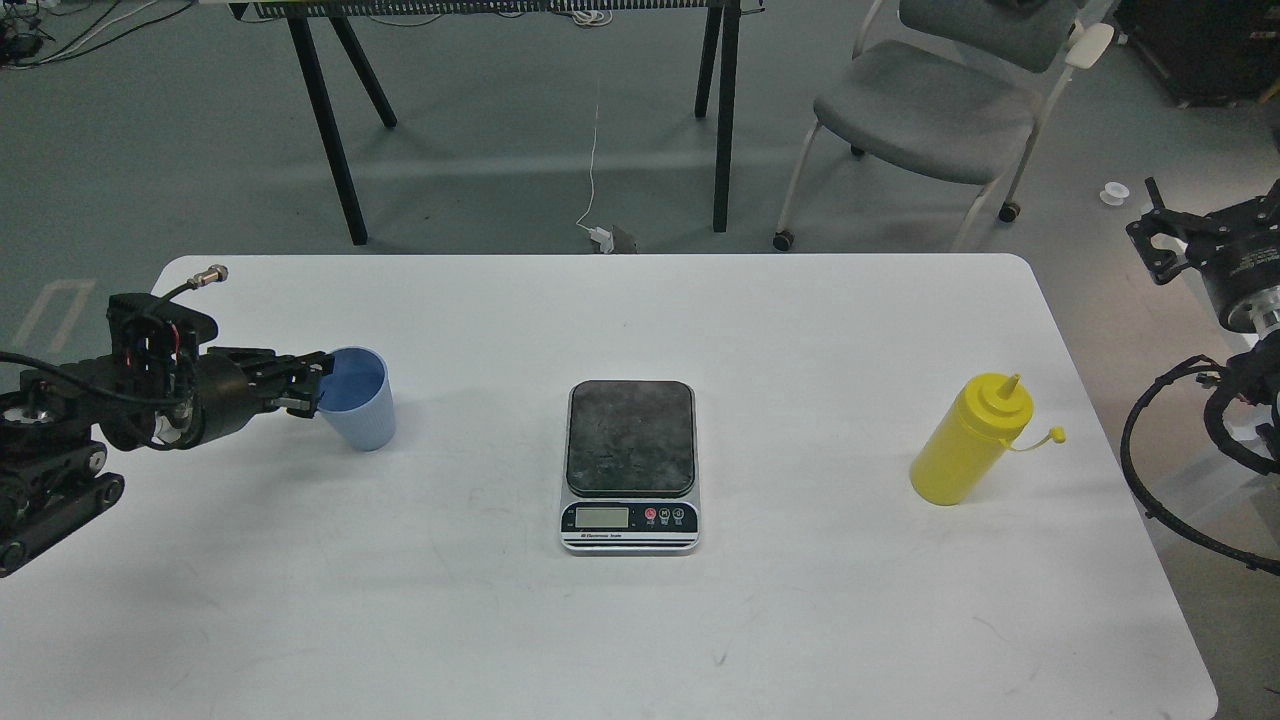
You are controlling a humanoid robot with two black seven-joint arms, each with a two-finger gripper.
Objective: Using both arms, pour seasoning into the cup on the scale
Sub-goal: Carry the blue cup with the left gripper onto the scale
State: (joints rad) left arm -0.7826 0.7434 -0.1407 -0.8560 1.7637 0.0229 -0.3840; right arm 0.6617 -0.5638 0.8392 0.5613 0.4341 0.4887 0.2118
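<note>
A white table (620,640) with rounded corners was seen from above, its far edge bordered by grey floor, black trestle legs (330,130) and a grey chair (930,110). Wide bare surface lay between the three things on it, and more in front of them.

At the centre stood the scale (630,465), flat and rectangular, with a dark scuffed plate and a silver front carrying a small display and buttons. Well apart to the right, near the table's right edge, stood the seasoning (965,440), a smooth yellow bottle with a pointed nozzle and a tethered cap hanging off to its right. Well apart to the left stood the cup (360,400), light blue, tapered and finely ribbed.

The left pincer (310,385) was stretched out level from the left edge, its fingers touching the cup's rim; whether the rim was clamped could not be told. The right pincer (1160,235) was held beyond the table's right edge, away from the bottle, its fingers spread wide open.
</note>
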